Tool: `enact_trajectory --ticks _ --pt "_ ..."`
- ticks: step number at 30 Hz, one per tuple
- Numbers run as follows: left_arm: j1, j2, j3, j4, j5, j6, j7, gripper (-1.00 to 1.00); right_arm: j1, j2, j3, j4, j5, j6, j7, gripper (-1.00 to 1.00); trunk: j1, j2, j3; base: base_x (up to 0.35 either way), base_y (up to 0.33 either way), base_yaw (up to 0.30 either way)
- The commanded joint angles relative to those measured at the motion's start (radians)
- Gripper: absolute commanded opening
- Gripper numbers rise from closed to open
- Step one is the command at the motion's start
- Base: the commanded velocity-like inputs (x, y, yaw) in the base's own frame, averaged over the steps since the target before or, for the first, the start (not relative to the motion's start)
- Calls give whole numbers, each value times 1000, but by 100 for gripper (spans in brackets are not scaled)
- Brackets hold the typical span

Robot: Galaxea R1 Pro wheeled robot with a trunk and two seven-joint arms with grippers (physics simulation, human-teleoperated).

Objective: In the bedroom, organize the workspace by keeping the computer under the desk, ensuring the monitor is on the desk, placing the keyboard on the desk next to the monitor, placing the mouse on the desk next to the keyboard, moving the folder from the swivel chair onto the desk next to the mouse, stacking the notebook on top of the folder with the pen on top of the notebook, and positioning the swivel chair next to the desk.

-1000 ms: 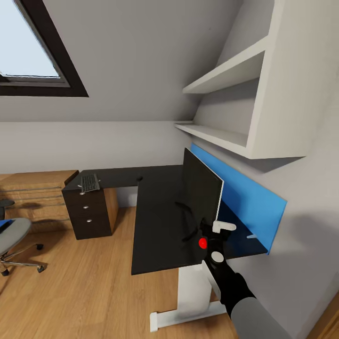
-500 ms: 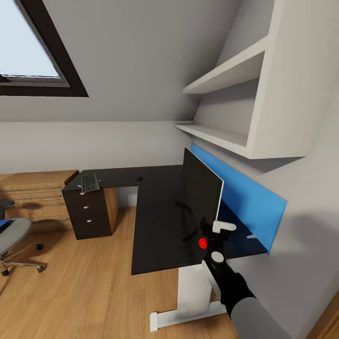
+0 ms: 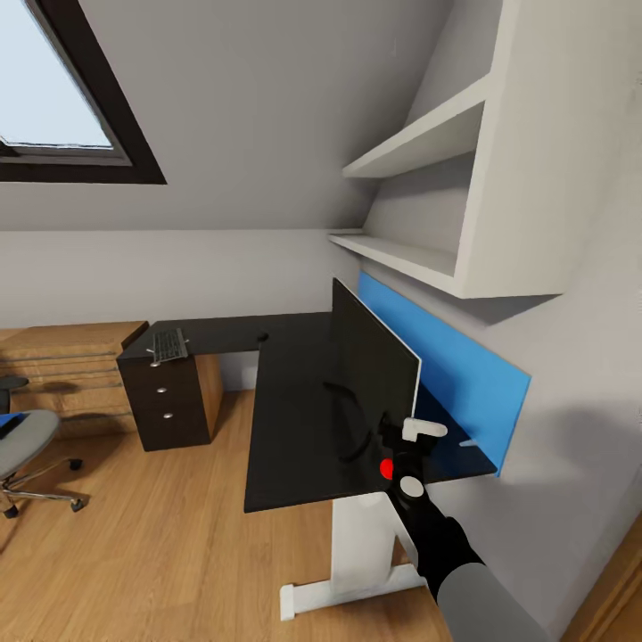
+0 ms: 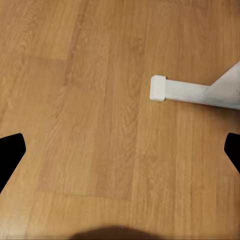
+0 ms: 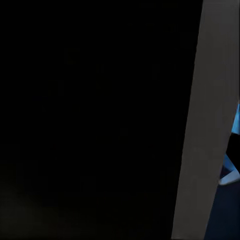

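The monitor [image 3: 374, 374] stands on the right wing of the black L-shaped desk [image 3: 285, 446], seen nearly edge-on. My right gripper [image 3: 403, 443] is at the monitor's near lower corner; its black screen [image 5: 90, 120] and grey edge are very close in the right wrist view. Only one finger's tip can be made out there. The keyboard [image 3: 169, 345] lies on the desk's far left end, above the drawer unit [image 3: 169, 401]. The swivel chair [image 3: 22, 441] is at the left edge with the blue folder [image 3: 7, 424] on its seat. My left gripper [image 4: 120, 150] hangs open over bare floor. The computer and notebook are out of view.
A blue wall panel [image 3: 446, 366] runs behind the monitor, with white shelves [image 3: 419, 143] above it. A light-wood chest [image 3: 67, 357] stands left of the desk. The desk's white foot [image 4: 190, 92] rests on wooden floor [image 3: 160, 553]. A small dark lump [image 3: 263, 338] sits on the desk.
The whole picture has shifted slightly left, so the camera has moved. My right gripper keeps its place at the monitor's corner. The keyboard and chair are as before.
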Motion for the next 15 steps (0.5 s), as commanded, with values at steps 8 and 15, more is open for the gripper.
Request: enact_trajectory --ticks 8,15 --pt "-1 -1 2 1 1 -3 1 100 -1 0 3 4 0 -2 -7 100 0 -1 -1 -5 -6 0" --pt "-1 -1 2 0 1 -3 1 100 -1 0 3 11 0 -2 -5 100 0 -1 -1 0 0 0"
